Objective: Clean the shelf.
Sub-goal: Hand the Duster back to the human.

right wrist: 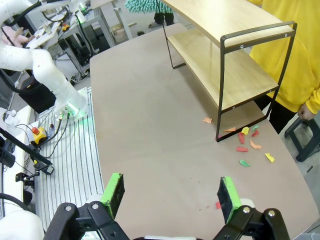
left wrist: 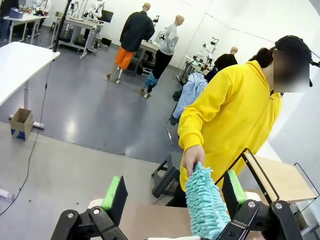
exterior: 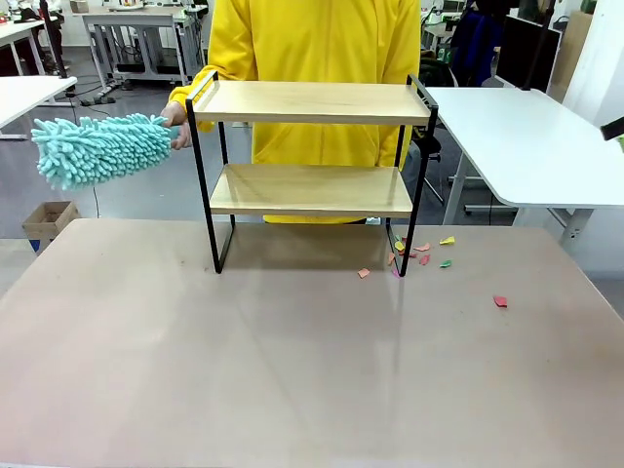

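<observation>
The shelf (exterior: pixel 310 146) stands at the far middle of the surface (exterior: pixel 292 370), upper centre in the front view, and both of its wooden boards look bare. By my reckoning the dusting of the boards is largely done or nearly so. What seems left is the litter: small coloured paper scraps (exterior: pixel 421 253) lie on the surface around the shelf's foot at centre right of the frame, with one red scrap (exterior: pixel 500 301) well apart toward the right.

The person in a yellow hoodie (exterior: pixel 312 39) stands behind the shelf, and one hand (exterior: pixel 175 122) holds a turquoise microfibre duster (exterior: pixel 97 148) out beside the shelf's left rail, at the left of the frame, clear of the boards.

In the left wrist view, the left gripper (left wrist: pixel 174 192) has its jaws spread wide and empty, looking toward the duster from close by. The right gripper (right wrist: pixel 171 190), seen in the right wrist view, hangs above the surface with jaws equally wide and nothing between them, the scraps lying ahead of it.

Nothing blocks the open stretch of surface. A small cardboard box (exterior: pixel 49 222) sits on the floor at far left.
</observation>
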